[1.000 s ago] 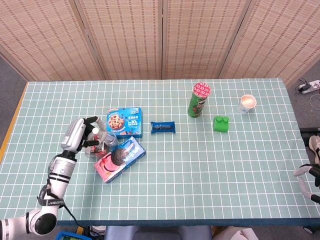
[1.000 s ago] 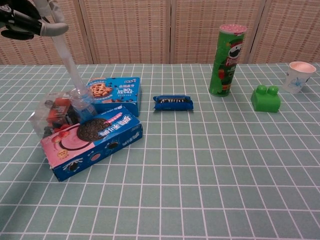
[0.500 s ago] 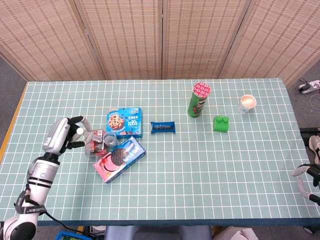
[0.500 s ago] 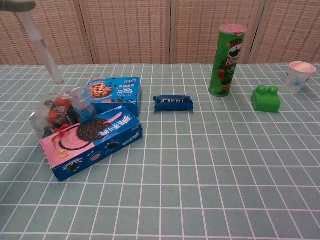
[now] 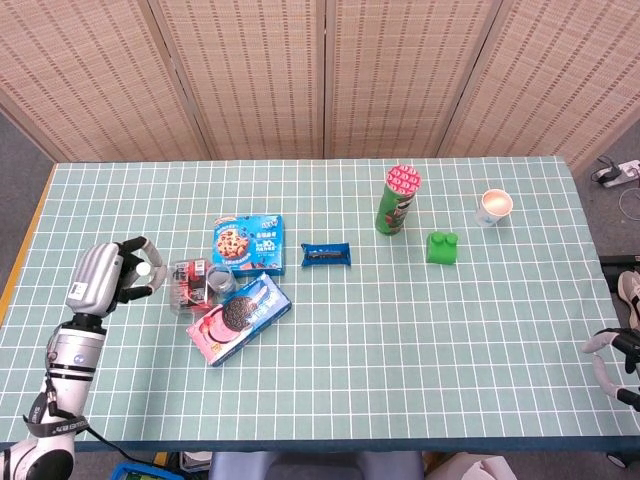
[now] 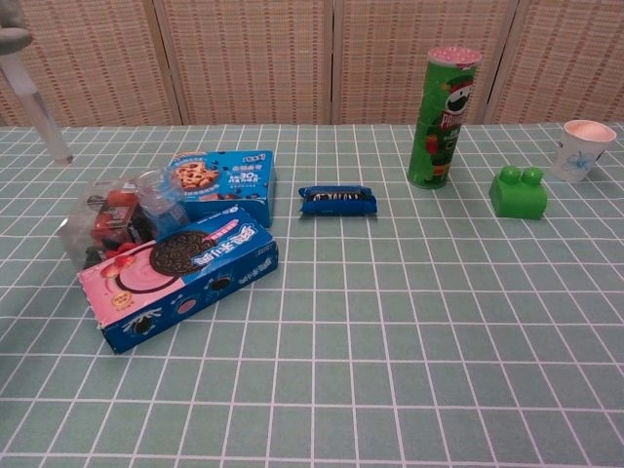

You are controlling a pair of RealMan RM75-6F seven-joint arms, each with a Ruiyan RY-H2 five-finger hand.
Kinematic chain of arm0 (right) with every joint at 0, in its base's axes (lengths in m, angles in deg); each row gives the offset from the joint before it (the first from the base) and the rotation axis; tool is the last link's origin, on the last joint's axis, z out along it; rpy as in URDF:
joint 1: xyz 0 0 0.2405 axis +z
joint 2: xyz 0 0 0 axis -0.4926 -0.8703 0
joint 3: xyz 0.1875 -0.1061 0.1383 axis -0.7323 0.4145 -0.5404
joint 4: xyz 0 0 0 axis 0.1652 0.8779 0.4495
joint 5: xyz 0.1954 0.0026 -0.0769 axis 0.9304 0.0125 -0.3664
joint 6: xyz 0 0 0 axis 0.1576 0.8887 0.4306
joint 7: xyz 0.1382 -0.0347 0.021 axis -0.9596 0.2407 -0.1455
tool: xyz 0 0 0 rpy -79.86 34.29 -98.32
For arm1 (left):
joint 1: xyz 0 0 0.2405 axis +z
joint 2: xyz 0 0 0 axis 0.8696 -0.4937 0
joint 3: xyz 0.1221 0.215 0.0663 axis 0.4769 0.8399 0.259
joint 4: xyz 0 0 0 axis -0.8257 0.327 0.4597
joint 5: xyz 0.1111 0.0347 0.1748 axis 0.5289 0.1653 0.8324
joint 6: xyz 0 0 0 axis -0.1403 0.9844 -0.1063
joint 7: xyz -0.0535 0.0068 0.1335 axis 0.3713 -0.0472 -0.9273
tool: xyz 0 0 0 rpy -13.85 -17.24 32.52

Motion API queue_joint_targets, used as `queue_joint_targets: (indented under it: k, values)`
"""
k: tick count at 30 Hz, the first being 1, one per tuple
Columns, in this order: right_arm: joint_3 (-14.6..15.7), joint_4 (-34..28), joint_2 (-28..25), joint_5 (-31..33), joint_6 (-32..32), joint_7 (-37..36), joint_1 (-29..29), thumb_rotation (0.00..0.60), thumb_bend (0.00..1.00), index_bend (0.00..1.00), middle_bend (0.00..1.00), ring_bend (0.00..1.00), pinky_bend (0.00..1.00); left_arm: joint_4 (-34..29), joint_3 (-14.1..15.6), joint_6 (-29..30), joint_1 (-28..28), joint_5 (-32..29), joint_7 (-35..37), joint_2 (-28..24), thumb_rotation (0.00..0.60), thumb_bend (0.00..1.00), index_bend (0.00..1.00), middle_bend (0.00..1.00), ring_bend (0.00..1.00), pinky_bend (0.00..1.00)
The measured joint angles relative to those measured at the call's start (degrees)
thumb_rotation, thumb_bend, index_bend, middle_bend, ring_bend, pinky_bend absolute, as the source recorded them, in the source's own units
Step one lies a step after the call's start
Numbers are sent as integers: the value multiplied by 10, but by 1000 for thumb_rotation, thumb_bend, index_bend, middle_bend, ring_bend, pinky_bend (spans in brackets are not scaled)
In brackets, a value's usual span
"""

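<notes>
In the head view my left hand point(image 5: 108, 276) hovers over the table's left side with its fingers curved around a clear, whitish tube, holding it upright. A short gap separates it from a clear plastic packet point(image 5: 192, 280) with red and dark contents. The packet point(image 6: 105, 219) leans against a pink and blue Oreo box point(image 5: 240, 317) and lies beside a blue cookie box point(image 5: 248, 243). Only a grey sliver of the left hand point(image 6: 10, 39) shows at the chest view's top left corner. My right hand point(image 5: 612, 352) shows partly at the right edge, off the table, with spread fingers and nothing in it.
A small blue snack pack point(image 5: 326, 255) lies mid-table. At the back right are a green Pringles can point(image 5: 397, 200), a green block point(image 5: 442, 247) and a paper cup point(image 5: 494, 207). Folding screens stand behind the green gridded table point(image 5: 400, 350).
My left hand has moved away from the clear packet to the left. The packet stays by the Oreo box. The right hand has barely moved.
</notes>
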Motion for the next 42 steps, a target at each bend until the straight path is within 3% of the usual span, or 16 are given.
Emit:
queue_joint_targets:
  k: [6,10,13,20,23,28,38,42]
  values:
    - [1,0,0,-1,0,1,0,600,471,490,455,359,632,-5,-23,-81,14,-11,219,-43,600,572,764,1000,1000,1000]
    - [1,-1,1,-1,-1,3,0,600,471,490,455,359,632,2,-28,-113,20,-3,305,-61,600,572,764,1000,1000,1000]
    - [1,-1,1,-1,-1,4,0,600,471,489,455,359,632,11,-25,-112,21,3,305,-63,600,572,764,1000,1000,1000]
    - [0,-1,0,0,0,2,0,600,471,490,455,359,632,53,-6,-70,18,23,154,-31,600,573,764,1000,1000,1000]
    - [0,0,1,1,-1,2,0,600,471,490,455,359,632,64,-2,-62,18,27,131,-22,600,574,768,1000,1000,1000]
    - [0,0,1,1,-2,4,1,600,471,490,455,359,632,65,-3,-74,18,25,182,-24,600,580,774,1000,1000,1000]
    - [0,-1,1,3,-2,6,1,600,471,489,455,359,632,58,-21,-145,24,44,407,-57,600,590,779,1000,1000,1000]
    - [-1,0,1,3,-1,5,0,600,471,490,455,359,632,70,-18,-136,24,54,395,-53,600,591,779,1000,1000,1000]
